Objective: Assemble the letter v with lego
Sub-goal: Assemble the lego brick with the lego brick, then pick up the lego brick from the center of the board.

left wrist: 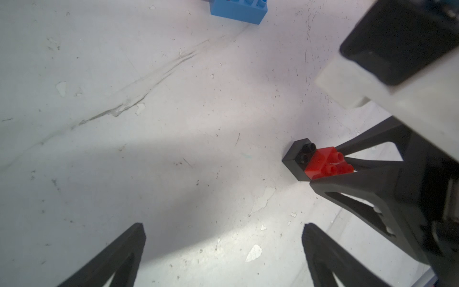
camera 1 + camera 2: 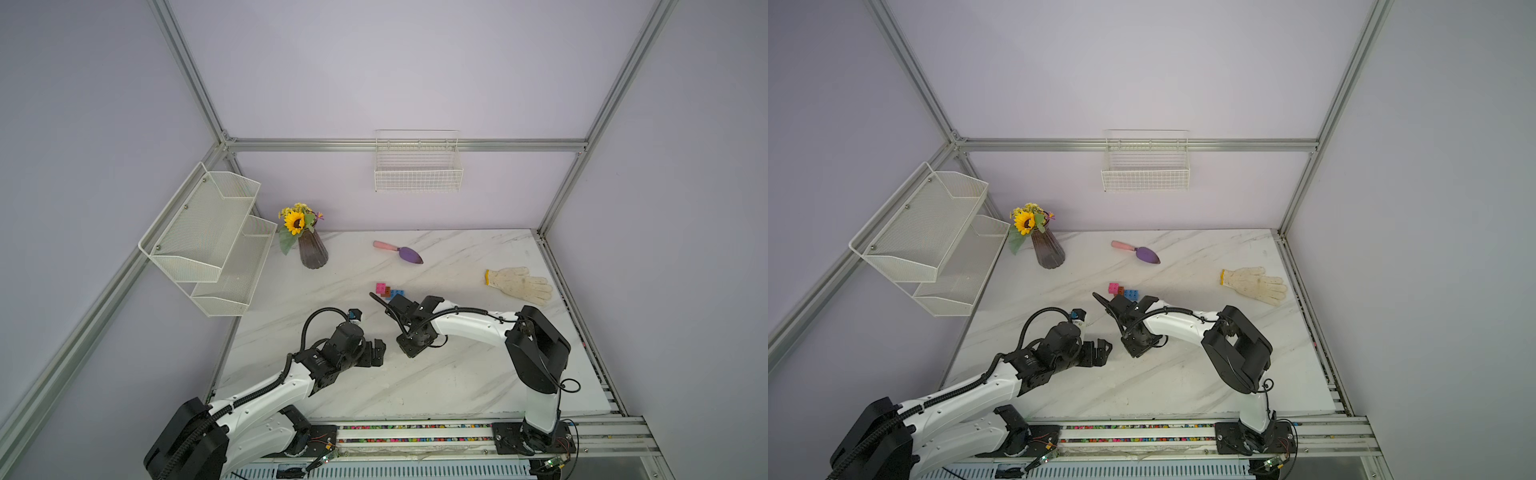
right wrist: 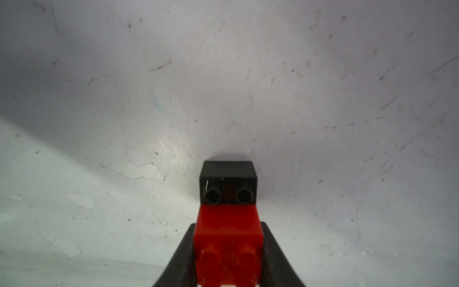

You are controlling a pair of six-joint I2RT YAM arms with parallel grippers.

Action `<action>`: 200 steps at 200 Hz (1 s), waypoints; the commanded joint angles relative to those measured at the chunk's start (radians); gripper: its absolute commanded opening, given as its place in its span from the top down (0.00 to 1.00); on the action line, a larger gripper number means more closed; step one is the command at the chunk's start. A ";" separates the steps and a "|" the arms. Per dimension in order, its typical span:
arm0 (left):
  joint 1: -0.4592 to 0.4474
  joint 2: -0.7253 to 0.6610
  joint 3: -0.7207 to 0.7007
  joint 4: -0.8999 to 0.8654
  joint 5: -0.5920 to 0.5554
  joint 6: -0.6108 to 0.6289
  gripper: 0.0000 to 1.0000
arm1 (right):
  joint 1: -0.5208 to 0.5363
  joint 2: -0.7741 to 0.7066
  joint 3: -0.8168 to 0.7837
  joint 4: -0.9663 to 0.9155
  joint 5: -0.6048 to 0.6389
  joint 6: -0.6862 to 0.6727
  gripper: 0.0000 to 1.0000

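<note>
My right gripper (image 1: pixel 327 166) grips the red brick (image 3: pixel 228 228) stepped onto the black brick (image 3: pixel 228 171), left gripper (image 1: pixel 224 227) released; next, I reckon, both join the blue brick (image 1: pixel 238 11).

Our tabletop (image 2: pixel 457 374), far to near

At the far left corner we find a vase of flowers (image 2: pixel 312 249); right of it, toward the far edge, a trowel (image 2: pixel 399 252); by the right edge, a glove (image 2: pixel 519 284). Mid-tabletop sits a row of three bricks (image 2: pixel 387 291), touching, the long brick (image 2: pixel 397 294) at its right end. Near of that row, an upper brick (image 3: pixel 228 228) sits half over a lower brick (image 3: pixel 228 171), between the fingers of the right pincer (image 1: pixel 325 166); the left pincer (image 1: pixel 223 226) stands just left of them. A wire basket (image 2: pixel 418 180) hangs on the far wall, a two-tier rack (image 2: pixel 208 241) on the left wall.
</note>
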 commanded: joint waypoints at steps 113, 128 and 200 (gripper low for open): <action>0.006 -0.010 0.032 -0.019 -0.027 -0.006 0.00 | -0.004 0.109 0.131 -0.079 0.112 0.028 0.44; 0.006 -0.010 0.035 -0.026 -0.028 -0.006 0.00 | -0.005 0.089 0.124 -0.053 0.135 0.037 0.40; 0.005 0.008 0.039 -0.036 -0.034 -0.013 0.00 | -0.005 -0.087 -0.098 0.193 0.148 0.096 0.21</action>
